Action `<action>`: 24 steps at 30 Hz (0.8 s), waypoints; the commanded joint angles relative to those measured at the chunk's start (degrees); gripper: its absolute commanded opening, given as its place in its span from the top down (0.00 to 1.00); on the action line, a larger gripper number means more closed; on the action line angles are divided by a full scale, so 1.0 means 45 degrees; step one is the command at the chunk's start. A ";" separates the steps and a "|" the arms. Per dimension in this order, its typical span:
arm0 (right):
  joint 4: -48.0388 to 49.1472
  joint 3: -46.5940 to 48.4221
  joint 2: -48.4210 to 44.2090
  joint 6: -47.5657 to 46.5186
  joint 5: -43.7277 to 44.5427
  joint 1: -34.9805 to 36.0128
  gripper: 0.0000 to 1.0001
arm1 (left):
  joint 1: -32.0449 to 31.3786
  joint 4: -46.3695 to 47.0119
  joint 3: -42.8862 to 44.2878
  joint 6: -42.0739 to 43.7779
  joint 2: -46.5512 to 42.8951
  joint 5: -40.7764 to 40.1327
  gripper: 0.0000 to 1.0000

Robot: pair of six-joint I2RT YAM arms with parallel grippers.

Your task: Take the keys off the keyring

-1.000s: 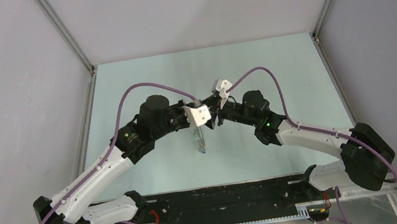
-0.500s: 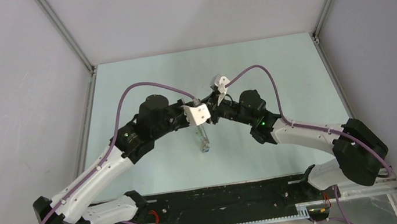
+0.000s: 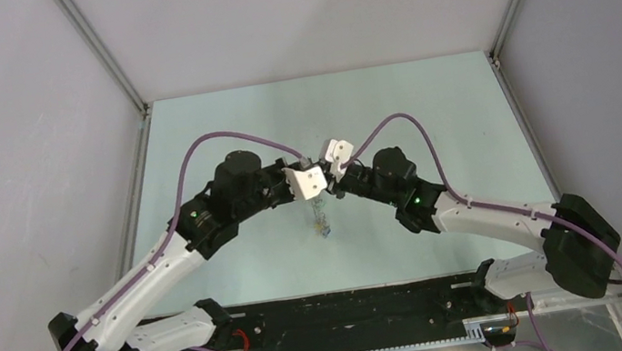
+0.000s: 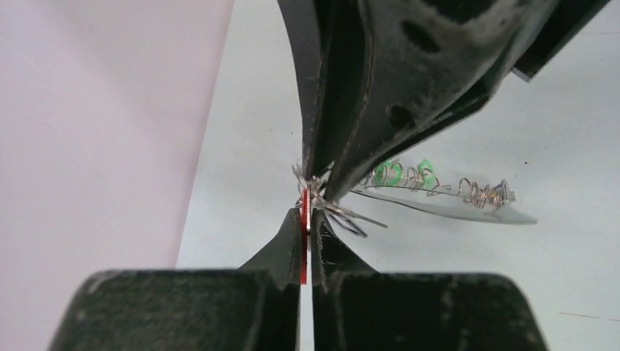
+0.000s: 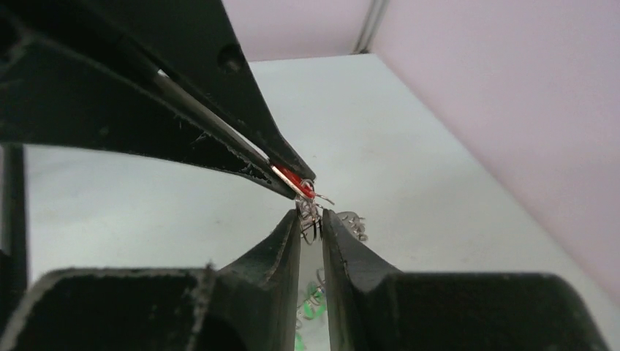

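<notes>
Now the two arms meet tip to tip over the middle of the desk point(image 3: 219, 133), closer than a second ago: in the top view the right arm has swung in toward the left, so that the two white wrist mounts, which stood a little apart, are nearly touching. The left pincer point(image 4: 307, 219) is clenched on the flat head of a red key point(image 5: 292, 179), whose red edge shows between its fingers. The right pincer point(image 5: 311, 217) has its fingers almost closed, with only a narrow slit between them, and seems to be gripping the tangled wire where that key joins the keyring point(image 4: 439, 208). The keyring is off the desk and hangs between and below the two pincers; in the left wrist view its thin hoop runs away from the grip with the other keys point(image 4: 395, 174), green ones among them, strung along it. The dangling bunch has shifted slightly with the arms. I judge this closing-in to be the set-up for working the red key off: one pincer holding the key, the other steadying the wire. No key looks free of the ring yet, so the task appears to be at an early stage.
</notes>
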 commanded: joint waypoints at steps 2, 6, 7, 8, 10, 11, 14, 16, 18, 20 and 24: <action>-0.0639 -0.0142 -0.0454 -0.5997 0.1230 0.1598 0.81 | 0.0053 0.1157 0.0749 -0.0402 -0.0154 -0.0225 1.00; 0.0258 -0.0701 -0.0410 -0.7427 0.1623 0.2045 0.77 | 0.0097 0.1172 0.0796 -0.0509 -0.0099 -0.0149 1.00; 0.0280 -0.0737 -0.0460 -0.7304 0.1289 0.2004 0.76 | 0.0114 0.1163 0.0788 -0.0506 -0.0089 -0.0142 1.00; 0.0274 -0.0809 -0.0537 -0.7232 0.1100 0.1981 0.75 | 0.0116 0.1157 0.0783 -0.0528 -0.0091 -0.0118 1.00; 0.0217 -0.0861 -0.0584 -0.6963 0.0547 0.1921 0.73 | 0.0131 0.1155 0.0798 -0.0550 -0.0087 -0.0038 1.00; 0.0118 -0.0879 -0.0586 -0.6915 0.0234 0.1919 0.71 | 0.0146 0.1160 0.0814 -0.0583 -0.0071 0.0001 1.00; -0.0075 -0.0890 -0.0691 -0.6434 -0.0540 0.1817 0.69 | 0.0183 0.1155 0.0853 -0.0642 -0.0035 0.0048 1.00; -0.0071 -0.0906 -0.0797 -0.5872 -0.1191 0.1632 0.67 | 0.0195 0.1167 0.0858 -0.0667 -0.0039 0.0112 1.00; 0.0101 -0.0937 -0.0939 -0.4972 -0.1803 0.1316 0.62 | 0.0226 0.1163 0.0869 -0.0660 -0.0051 0.0159 1.00; 0.0503 -0.1038 -0.1164 -0.3771 -0.2541 0.0769 0.59 | 0.0224 0.1168 0.0836 -0.0571 -0.0090 0.0255 1.00; 0.1444 -0.1447 -0.1674 -0.1174 -0.4634 -0.0890 0.58 | 0.0220 0.1157 0.0663 -0.0161 -0.0278 0.0557 1.00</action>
